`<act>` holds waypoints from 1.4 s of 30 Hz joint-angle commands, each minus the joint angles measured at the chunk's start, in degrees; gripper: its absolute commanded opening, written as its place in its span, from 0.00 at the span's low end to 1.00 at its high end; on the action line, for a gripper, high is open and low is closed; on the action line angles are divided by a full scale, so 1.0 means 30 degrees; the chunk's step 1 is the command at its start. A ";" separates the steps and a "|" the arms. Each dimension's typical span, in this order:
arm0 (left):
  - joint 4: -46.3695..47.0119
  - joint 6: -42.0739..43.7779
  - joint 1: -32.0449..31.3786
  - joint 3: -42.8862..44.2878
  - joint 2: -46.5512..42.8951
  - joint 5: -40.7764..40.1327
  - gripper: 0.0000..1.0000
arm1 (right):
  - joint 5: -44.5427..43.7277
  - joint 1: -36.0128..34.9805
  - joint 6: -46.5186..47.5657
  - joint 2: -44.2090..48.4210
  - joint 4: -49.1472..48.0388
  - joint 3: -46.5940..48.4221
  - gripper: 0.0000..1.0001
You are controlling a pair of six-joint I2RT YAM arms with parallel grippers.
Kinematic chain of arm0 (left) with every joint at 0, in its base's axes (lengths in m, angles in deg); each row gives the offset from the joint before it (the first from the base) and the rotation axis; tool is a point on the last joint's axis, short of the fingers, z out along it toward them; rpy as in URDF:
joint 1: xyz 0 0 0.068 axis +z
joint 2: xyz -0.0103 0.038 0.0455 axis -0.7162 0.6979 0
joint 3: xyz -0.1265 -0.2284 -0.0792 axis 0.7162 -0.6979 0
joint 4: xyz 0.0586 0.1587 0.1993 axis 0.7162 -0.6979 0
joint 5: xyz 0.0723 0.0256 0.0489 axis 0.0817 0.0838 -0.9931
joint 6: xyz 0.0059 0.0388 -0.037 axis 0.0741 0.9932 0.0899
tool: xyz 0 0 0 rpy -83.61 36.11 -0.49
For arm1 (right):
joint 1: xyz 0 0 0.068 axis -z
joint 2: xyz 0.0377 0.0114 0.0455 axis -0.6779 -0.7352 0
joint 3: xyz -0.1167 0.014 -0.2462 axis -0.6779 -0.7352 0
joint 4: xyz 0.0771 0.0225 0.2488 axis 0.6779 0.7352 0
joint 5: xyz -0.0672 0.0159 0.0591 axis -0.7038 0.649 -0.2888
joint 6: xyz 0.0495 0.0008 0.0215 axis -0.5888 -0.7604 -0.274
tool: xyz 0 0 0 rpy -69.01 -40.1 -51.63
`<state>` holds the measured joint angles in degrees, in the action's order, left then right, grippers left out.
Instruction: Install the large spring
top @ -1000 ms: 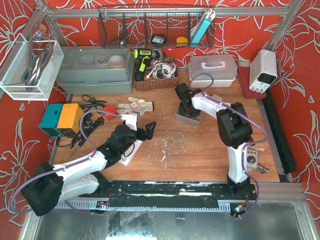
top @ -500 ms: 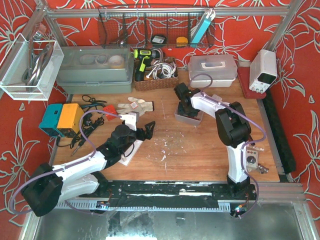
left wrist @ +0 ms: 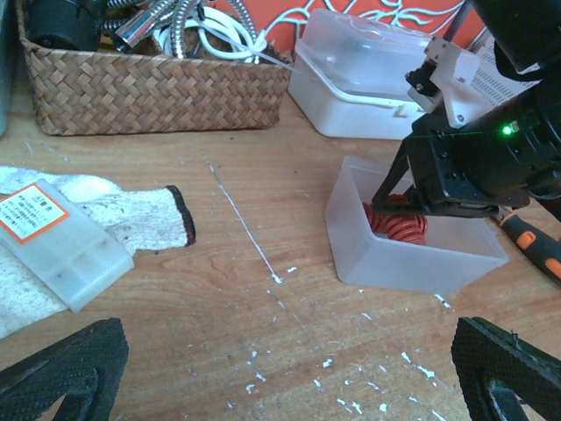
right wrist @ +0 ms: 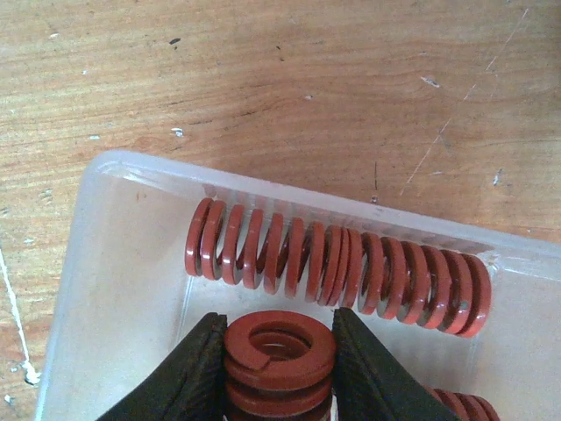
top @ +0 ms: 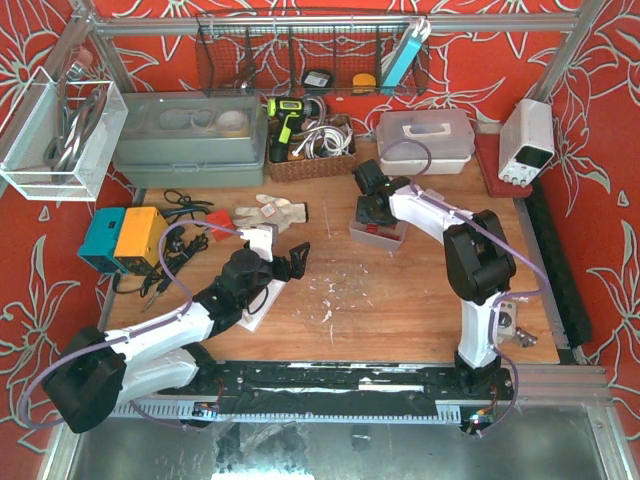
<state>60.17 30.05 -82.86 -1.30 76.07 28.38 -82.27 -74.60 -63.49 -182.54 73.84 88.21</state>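
A clear plastic bin [right wrist: 105, 228] on the wooden table holds red coil springs. A long red spring [right wrist: 337, 263] lies along its far wall. My right gripper [right wrist: 279, 320] reaches into the bin and is shut on another red spring [right wrist: 280, 364], seen end-on between the black fingers [right wrist: 197, 373]. In the top view the right gripper [top: 375, 212] is over the bin [top: 378, 238] at the back centre. The left wrist view shows the bin [left wrist: 412, 259] with springs [left wrist: 399, 226] under the right wrist. My left gripper [top: 298, 258] is open and empty above bare wood, left of the bin.
A wicker basket [top: 310, 150] of cables and a lidded white box [top: 425, 140] stand behind the bin. A work glove [top: 270, 212] and a small clear case [left wrist: 61, 246] lie to the left. A power supply [top: 527, 140] stands at the back right.
The right arm's elbow has swung to the right and its wrist has shifted slightly over the bin. The left arm has not moved.
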 commanded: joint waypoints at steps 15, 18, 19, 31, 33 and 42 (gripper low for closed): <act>0.0603 -0.1761 -0.0047 -0.0407 -0.1548 0.0382 0.94 | 0.0505 -0.1482 1.1338 0.8512 -1.0033 -0.7014 0.03; -0.1006 -0.2779 -0.0022 0.0520 -0.1852 0.0969 0.87 | 0.1450 -0.2398 1.3967 1.1021 -1.3516 -0.9730 0.00; -0.1937 -0.2990 -0.0018 0.1140 -0.1894 0.1471 0.86 | 0.2253 -0.2810 1.4598 1.1832 -1.4509 -1.0589 0.00; -1.2597 -0.2621 0.0125 0.8400 -0.2283 0.6883 0.66 | 0.5772 -0.6411 2.0674 1.5790 -1.9367 -1.5761 0.00; -1.3989 -0.1631 0.0129 0.9422 -0.1930 0.7527 0.62 | 0.5869 -0.6823 2.1063 1.5806 -1.9406 -1.5860 0.00; -1.7004 0.1185 0.0136 1.1772 -0.0787 0.9320 0.60 | 0.6104 -0.7936 2.2011 1.5544 -2.0599 -1.6458 0.00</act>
<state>14.95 28.76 -82.80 32.07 73.01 51.81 -65.27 -97.44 -0.08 -136.18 17.17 39.57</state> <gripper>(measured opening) 0.599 0.333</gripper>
